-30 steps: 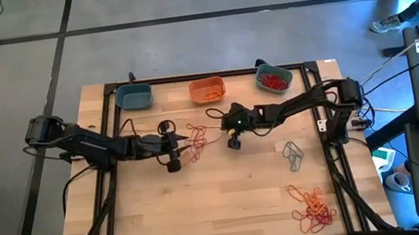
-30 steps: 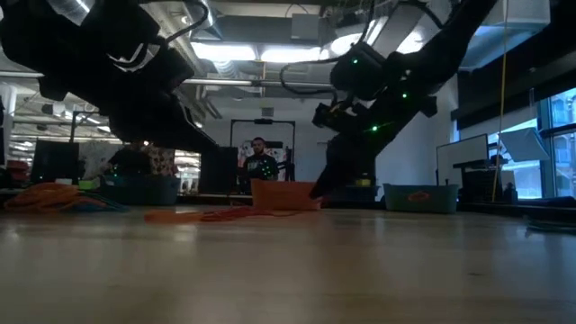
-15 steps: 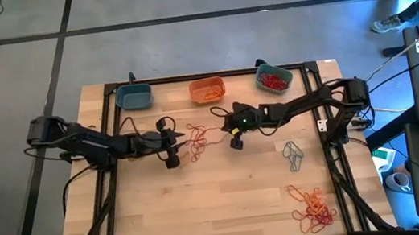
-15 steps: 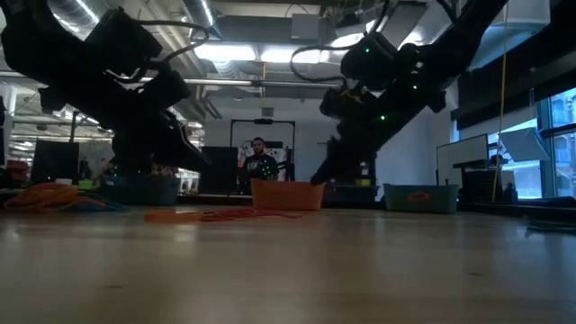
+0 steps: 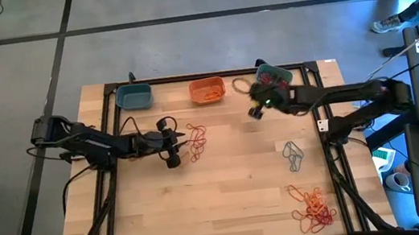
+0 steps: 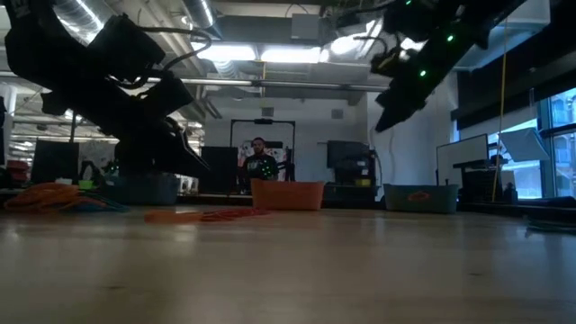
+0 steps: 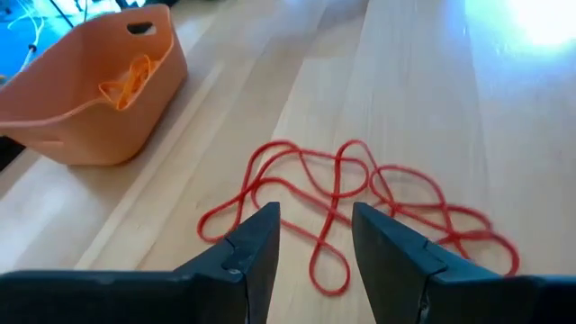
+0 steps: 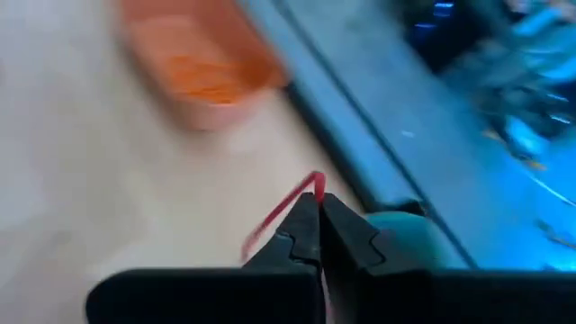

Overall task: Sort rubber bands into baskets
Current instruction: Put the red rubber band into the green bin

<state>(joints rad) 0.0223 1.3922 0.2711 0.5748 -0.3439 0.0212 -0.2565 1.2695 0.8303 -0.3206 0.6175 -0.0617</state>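
right gripper [image 5: 256,111]: now lifted off the table centre, swung toward two o'clock, beside the teal basket [image 5: 273,78]
red rubber band [image 8: 286,209]: pinched in its fingertips, carried along

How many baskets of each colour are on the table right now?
Teal-blue baskets: 2, the left basket and the right basket, which holds red bands
Orange basket: 1, with orange bands in it
Total: 3
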